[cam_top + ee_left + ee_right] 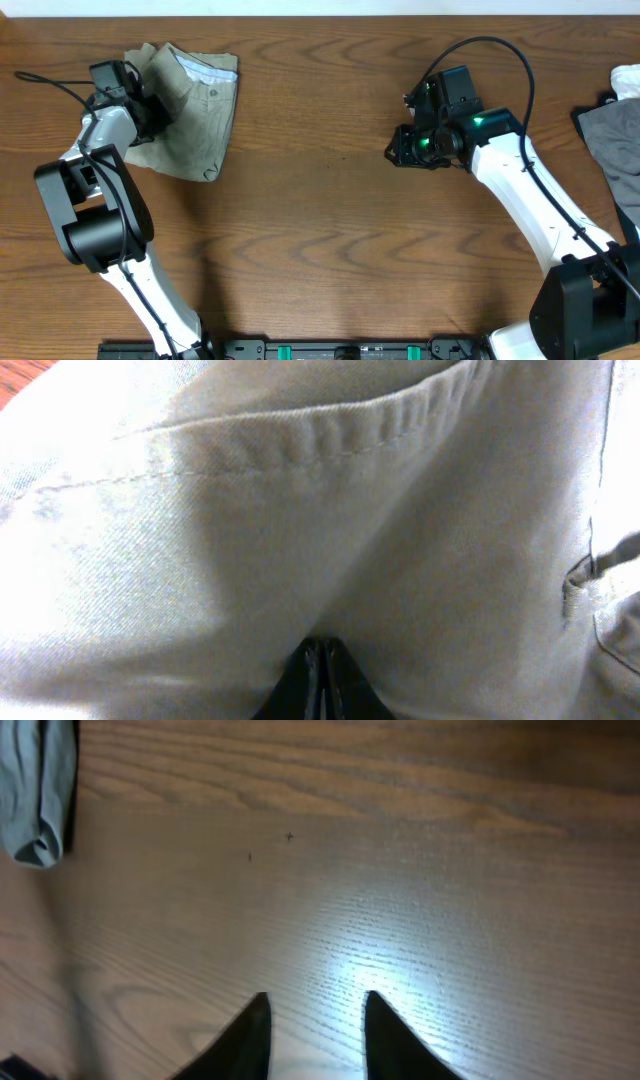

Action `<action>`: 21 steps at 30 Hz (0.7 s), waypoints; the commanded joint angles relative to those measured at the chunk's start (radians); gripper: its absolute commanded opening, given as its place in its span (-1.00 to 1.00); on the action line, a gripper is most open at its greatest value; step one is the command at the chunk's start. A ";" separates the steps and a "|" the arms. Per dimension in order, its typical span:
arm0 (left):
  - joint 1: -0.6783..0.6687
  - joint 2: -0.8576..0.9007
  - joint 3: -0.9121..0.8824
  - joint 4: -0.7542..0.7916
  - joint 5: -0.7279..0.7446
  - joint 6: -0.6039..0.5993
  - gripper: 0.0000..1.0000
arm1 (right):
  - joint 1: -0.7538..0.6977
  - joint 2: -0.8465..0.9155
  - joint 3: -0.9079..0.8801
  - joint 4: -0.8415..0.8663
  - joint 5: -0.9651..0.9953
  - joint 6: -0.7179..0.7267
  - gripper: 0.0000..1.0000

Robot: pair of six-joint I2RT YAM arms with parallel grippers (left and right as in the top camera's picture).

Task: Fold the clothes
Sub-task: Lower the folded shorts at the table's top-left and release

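The left pincer (320,660) pinches the crumpled pale khaki-green cotton shorts (195,115) at their edge — the right pincer (315,1005) hangs slightly spread over the brown wooden surface (320,230).

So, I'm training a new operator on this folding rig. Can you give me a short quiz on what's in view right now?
1. True or false: the right end effector is holding fabric.
2. Where do the shorts lie on the table? A: far left corner. B: centre. C: under the right arm.
3. Which arm has its fingers pinched shut on the shorts?

Key: 1 false, it hangs open over bare wood; 2 A; 3 the left end effector.
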 commanded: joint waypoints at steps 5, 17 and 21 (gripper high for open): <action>0.006 -0.037 0.055 -0.035 0.015 -0.007 -0.23 | -0.011 -0.018 0.019 0.032 0.009 0.001 -0.05; -0.076 -0.355 0.177 -0.331 0.192 0.125 0.53 | -0.229 -0.255 0.047 0.005 0.131 0.011 0.28; -0.171 -0.430 0.223 -0.509 0.299 0.229 0.53 | -0.426 -0.347 0.047 -0.079 0.132 0.011 0.25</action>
